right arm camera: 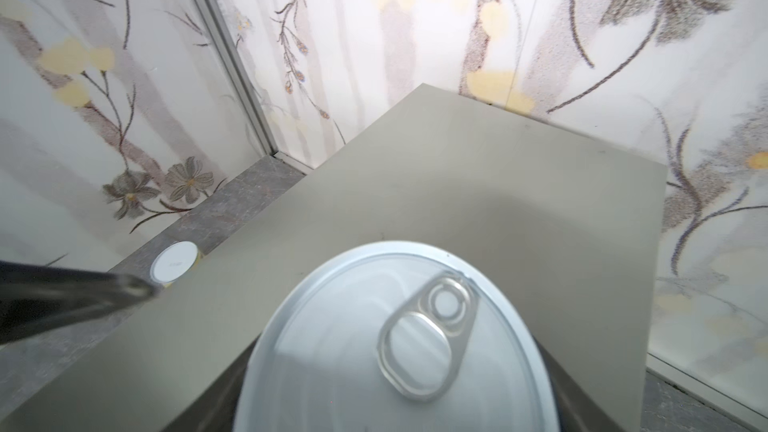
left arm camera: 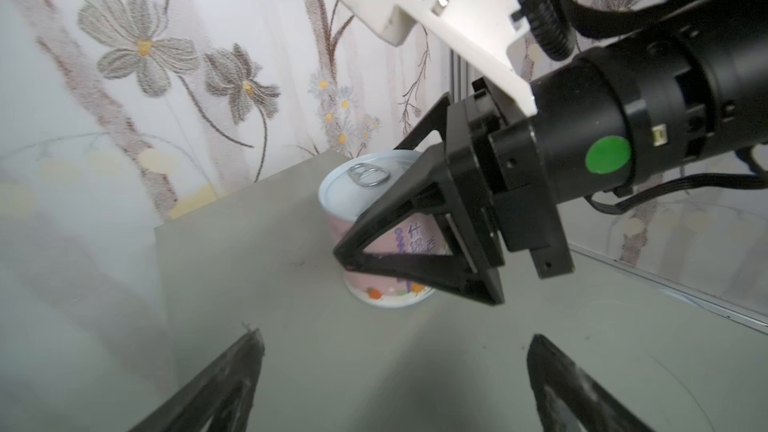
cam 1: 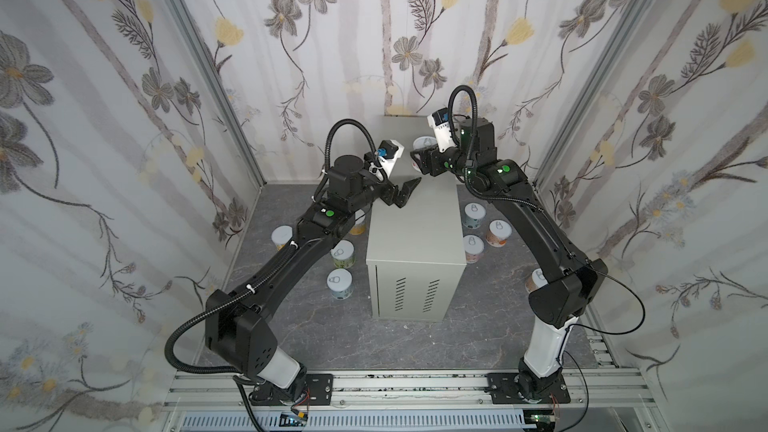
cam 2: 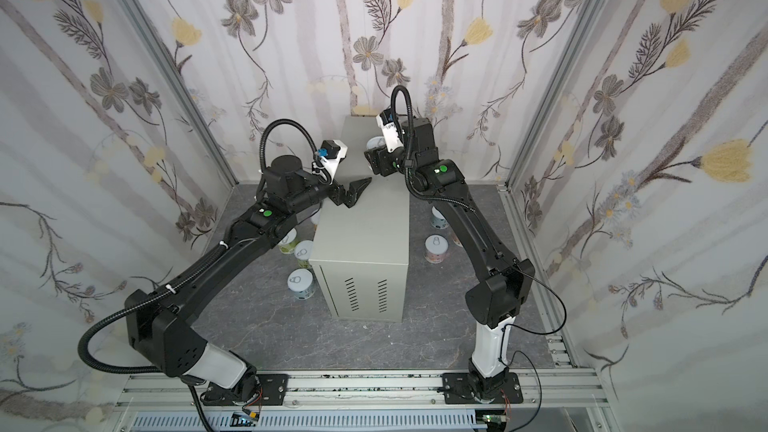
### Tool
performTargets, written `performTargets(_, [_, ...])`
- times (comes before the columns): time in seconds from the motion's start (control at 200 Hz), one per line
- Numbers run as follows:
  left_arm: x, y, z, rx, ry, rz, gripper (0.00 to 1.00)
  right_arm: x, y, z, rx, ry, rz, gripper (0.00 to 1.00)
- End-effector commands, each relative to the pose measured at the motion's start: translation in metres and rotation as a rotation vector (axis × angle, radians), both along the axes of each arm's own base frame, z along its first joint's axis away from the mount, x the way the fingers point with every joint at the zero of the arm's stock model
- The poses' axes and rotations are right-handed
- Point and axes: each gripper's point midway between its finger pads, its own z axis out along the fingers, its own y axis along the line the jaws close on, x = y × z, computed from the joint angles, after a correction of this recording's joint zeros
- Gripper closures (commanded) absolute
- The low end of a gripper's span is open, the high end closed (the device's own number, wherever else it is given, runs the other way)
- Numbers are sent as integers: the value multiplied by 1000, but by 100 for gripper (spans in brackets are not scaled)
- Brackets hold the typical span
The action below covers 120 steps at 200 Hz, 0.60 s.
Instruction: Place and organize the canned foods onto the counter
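The counter (cam 1: 415,234) is a tall grey-beige cabinet in the middle of both top views (cam 2: 365,238). My right gripper (cam 1: 417,158) is shut on a pink-labelled can (cam 1: 424,143) over the counter's far end. In the left wrist view its black fingers (left arm camera: 399,218) clamp the pink can (left arm camera: 374,184), whose base is clear of the counter top (left arm camera: 257,268). The can's pull-tab lid (right arm camera: 395,347) fills the right wrist view. My left gripper (cam 1: 409,192) hangs open over the counter's left edge, nothing between its fingertips (left arm camera: 395,338).
Several cans stand on the dark marbled floor: left of the counter (cam 1: 282,236) (cam 1: 343,253) (cam 1: 340,282), right of it (cam 1: 474,214) (cam 1: 499,232) (cam 1: 473,248). One more shows beside the counter (right arm camera: 174,263). Flowered walls close in the back and sides.
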Motion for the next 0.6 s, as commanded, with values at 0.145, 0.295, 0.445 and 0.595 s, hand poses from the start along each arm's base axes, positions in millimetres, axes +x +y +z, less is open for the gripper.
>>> performTargets(0.145, [-27,52,8,-12,-40,113,0,31,-20,-30,-8,50,-125,45])
performTargets(0.295, [-44,80,4,-7,-38,181,0,51,-26,-30,35,39,-141,46])
performTargets(0.445, [-57,89,2,-31,-14,190,0,76,-28,-24,77,12,-155,46])
performTargets(0.595, [-66,96,-9,-23,11,206,0,97,-27,-23,97,-14,-160,46])
